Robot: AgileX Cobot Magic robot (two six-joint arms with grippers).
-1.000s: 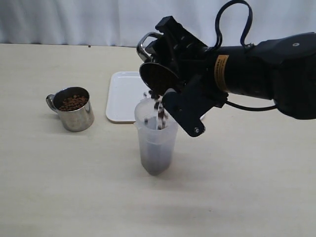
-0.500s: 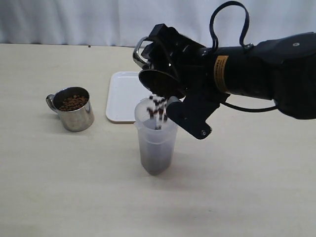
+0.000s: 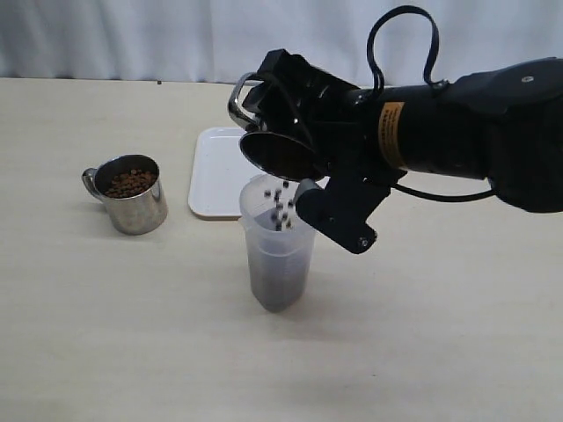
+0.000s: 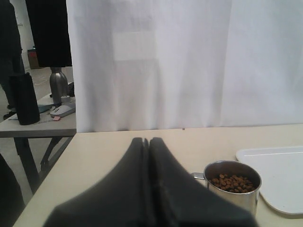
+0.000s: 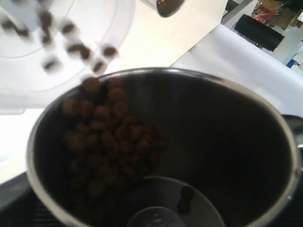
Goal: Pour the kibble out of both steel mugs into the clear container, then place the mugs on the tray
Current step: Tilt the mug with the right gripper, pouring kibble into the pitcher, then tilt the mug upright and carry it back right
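Observation:
My right gripper (image 3: 308,141) is shut on a steel mug (image 3: 274,151), holding it tipped mouth-down over the clear container (image 3: 279,255). Loose kibble (image 3: 281,207) falls from the mug's lip into the container, which has a dark layer of pellets at its bottom. In the right wrist view the held mug (image 5: 227,142) still has kibble (image 5: 109,137) along its lower wall. The second steel mug (image 3: 134,195) stands upright on the left, full of kibble (image 4: 232,182). My left gripper (image 4: 147,142) is shut and empty, hovering short of that mug (image 4: 234,187). The white tray (image 3: 220,171) lies behind the container.
The beige table (image 3: 422,334) reaches a white curtain (image 3: 132,35) at the back. My right arm's black body (image 3: 475,132) spans the right half above the table. Past the table's edge in the left wrist view stands another table with a bottle (image 4: 59,82).
The held mug has tipped a little further and shifted slightly left. The stream of kibble has thinned into a few scattered pellets. The left gripper and second mug are unmoved.

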